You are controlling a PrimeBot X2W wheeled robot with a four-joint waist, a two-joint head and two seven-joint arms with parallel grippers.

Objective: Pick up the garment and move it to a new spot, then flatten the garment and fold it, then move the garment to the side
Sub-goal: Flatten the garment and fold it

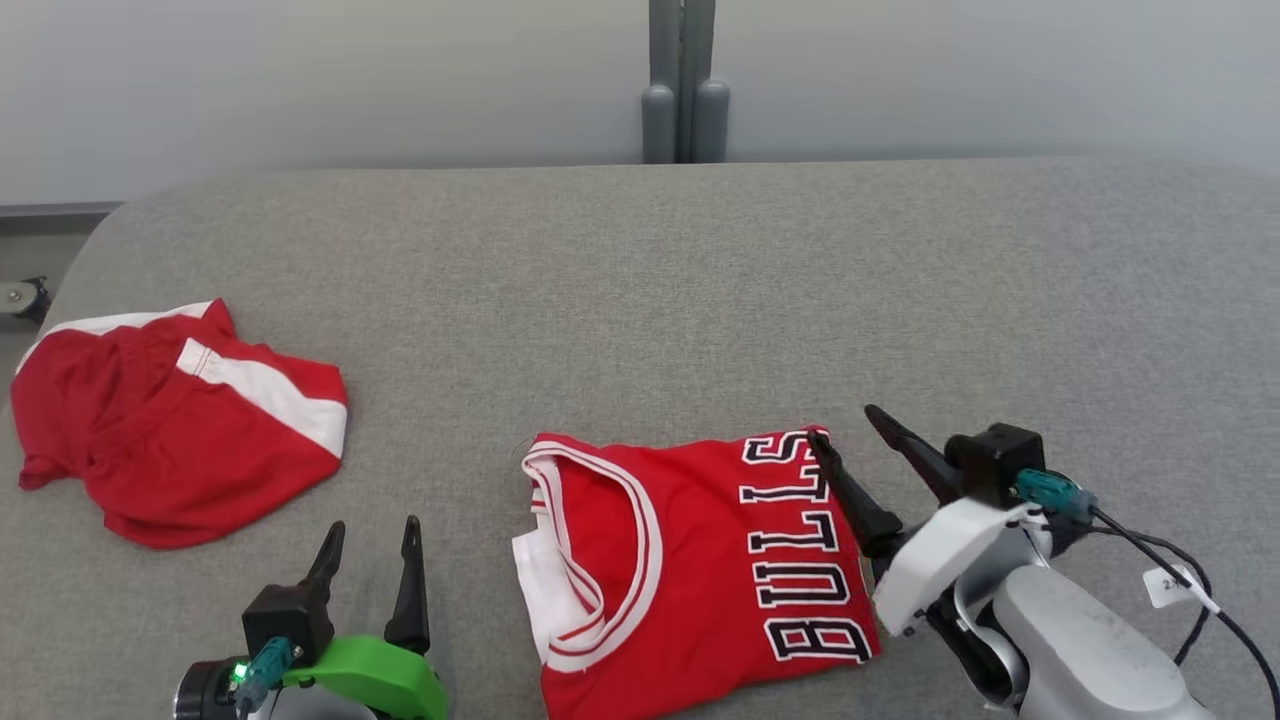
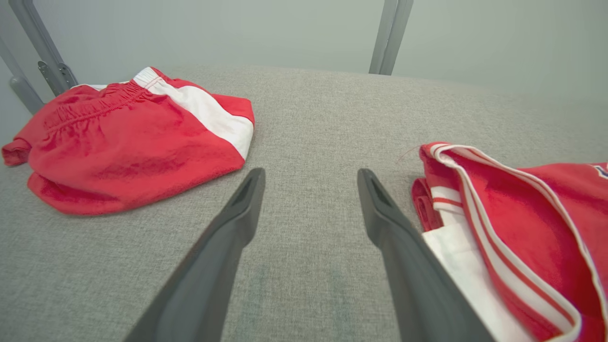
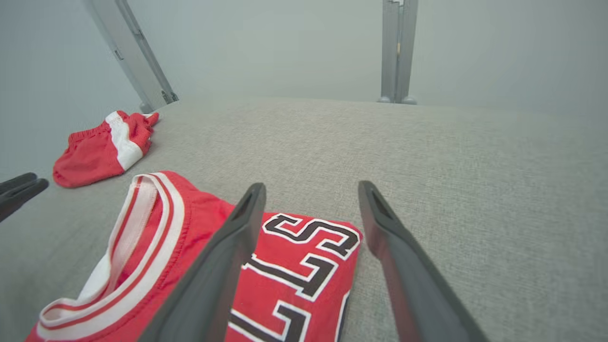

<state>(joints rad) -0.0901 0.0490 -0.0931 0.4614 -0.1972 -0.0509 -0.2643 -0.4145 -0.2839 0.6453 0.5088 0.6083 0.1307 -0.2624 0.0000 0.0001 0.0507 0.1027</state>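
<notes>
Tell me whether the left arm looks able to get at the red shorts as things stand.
Probably yes. The left gripper is open and empty, and the red shorts lie ahead to its left, with bare grey surface between. The jersey sits off to its right.

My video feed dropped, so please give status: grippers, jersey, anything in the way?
Left gripper open, empty, left of jersey. Right gripper open, one finger over folded jersey's right edge. Red shorts apart, far left.
</notes>
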